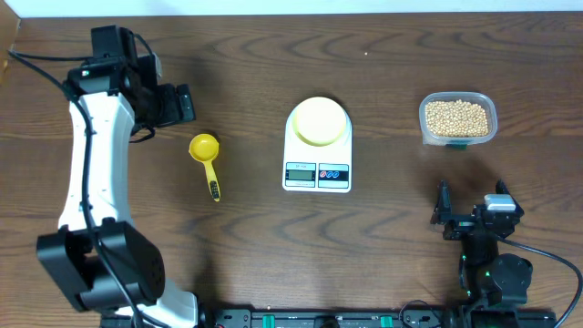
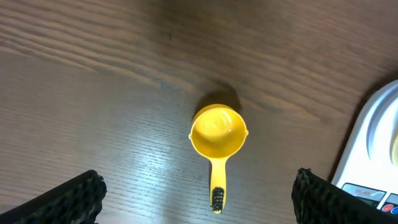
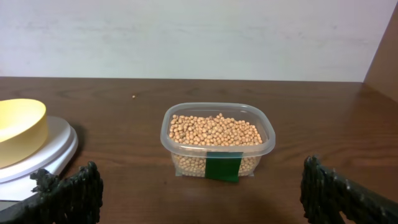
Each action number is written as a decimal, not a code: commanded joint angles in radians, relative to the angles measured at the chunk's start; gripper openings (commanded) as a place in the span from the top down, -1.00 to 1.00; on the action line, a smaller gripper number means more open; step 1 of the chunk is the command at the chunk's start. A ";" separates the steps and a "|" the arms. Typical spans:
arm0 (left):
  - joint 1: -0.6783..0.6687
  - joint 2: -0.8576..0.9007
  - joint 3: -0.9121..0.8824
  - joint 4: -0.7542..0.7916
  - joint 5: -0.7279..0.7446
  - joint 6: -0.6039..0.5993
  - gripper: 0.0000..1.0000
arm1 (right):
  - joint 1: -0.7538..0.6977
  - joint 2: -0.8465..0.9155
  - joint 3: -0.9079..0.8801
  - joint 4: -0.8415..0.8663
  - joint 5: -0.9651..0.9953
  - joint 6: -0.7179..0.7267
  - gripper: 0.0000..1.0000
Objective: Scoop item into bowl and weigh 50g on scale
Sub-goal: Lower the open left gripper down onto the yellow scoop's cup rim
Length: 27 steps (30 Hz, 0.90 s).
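Note:
The beans (image 1: 457, 116) fill a clear plastic tub (image 1: 424, 128) at the right rear; they also show in the right wrist view (image 3: 213, 130). The empty pale yellow bowl (image 1: 320, 121) stands on the white scale (image 1: 317, 175) at the table's middle; the right wrist view shows the bowl (image 3: 18, 127) and the scale (image 3: 46, 152) at its left edge. A yellow scoop (image 1: 205, 150) lies empty on the table left of the scale, handle toward the front. My left gripper (image 1: 180, 103) is open above and behind the scoop (image 2: 217, 132). My right gripper (image 1: 469, 208) is open and empty in front of the tub (image 3: 199, 186).
A green label (image 3: 222, 166) is on the tub's front wall. The scale's corner (image 2: 373, 168) shows at the right of the left wrist view. A pale wall stands behind the table's far edge.

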 commanded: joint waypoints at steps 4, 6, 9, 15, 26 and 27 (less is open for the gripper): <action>0.005 0.069 0.006 -0.006 -0.017 0.009 -0.95 | -0.005 -0.006 -0.002 -0.005 0.001 0.013 -0.98; 0.005 0.088 0.006 -0.006 -0.017 0.009 -0.95 | -0.005 -0.006 -0.002 -0.005 0.001 0.013 -0.99; 0.005 0.114 0.006 -0.006 -0.017 0.009 -0.95 | -0.005 -0.006 -0.002 -0.005 0.001 0.013 -0.98; 0.005 0.162 0.006 -0.006 -0.017 0.009 -0.95 | -0.005 -0.006 -0.002 -0.005 0.001 0.013 -0.99; 0.005 0.201 -0.036 -0.013 -0.017 0.009 -0.95 | -0.005 -0.006 -0.002 -0.005 0.001 0.013 -0.98; 0.005 0.201 -0.044 -0.013 -0.017 0.009 -0.95 | -0.005 -0.006 -0.002 -0.005 0.001 0.013 -0.98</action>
